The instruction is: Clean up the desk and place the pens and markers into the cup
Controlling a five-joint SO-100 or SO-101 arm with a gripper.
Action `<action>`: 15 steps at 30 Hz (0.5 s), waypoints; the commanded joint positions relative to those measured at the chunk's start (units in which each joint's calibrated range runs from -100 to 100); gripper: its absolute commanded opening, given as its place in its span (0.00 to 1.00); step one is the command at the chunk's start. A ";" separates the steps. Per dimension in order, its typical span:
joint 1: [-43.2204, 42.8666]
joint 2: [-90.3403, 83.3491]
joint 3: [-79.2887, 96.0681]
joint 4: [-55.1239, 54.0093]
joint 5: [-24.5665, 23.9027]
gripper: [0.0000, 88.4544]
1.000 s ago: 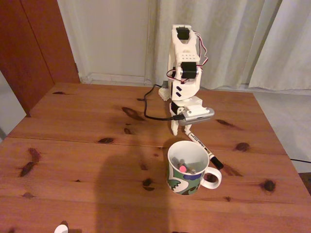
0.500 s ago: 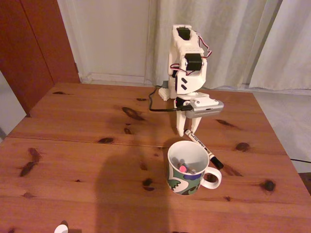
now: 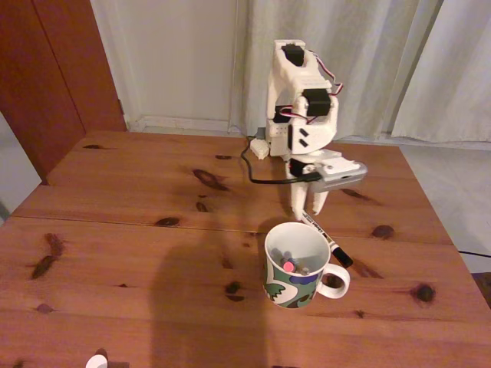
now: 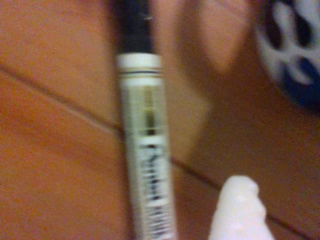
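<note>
Fixed view, left to right: the desk; the cup, holding a pink-ended marker among others; a white marker lying on the wood just behind the cup, black cap to the right. The gripper points down at its white end; whether open or closed cannot be told.

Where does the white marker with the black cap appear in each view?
Fixed view: the white marker lies on the desk behind the cup, black cap toward the right.
Wrist view: the marker runs from top to bottom, left of centre, cap upward.
Shared landmark: the cup, top right in the wrist view.
</note>
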 commanded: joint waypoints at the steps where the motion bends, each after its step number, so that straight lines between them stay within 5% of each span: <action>1: -2.50 -4.42 2.49 0.07 0.04 0.17; 15: -4.83 -7.48 12.59 -0.71 0.36 0.17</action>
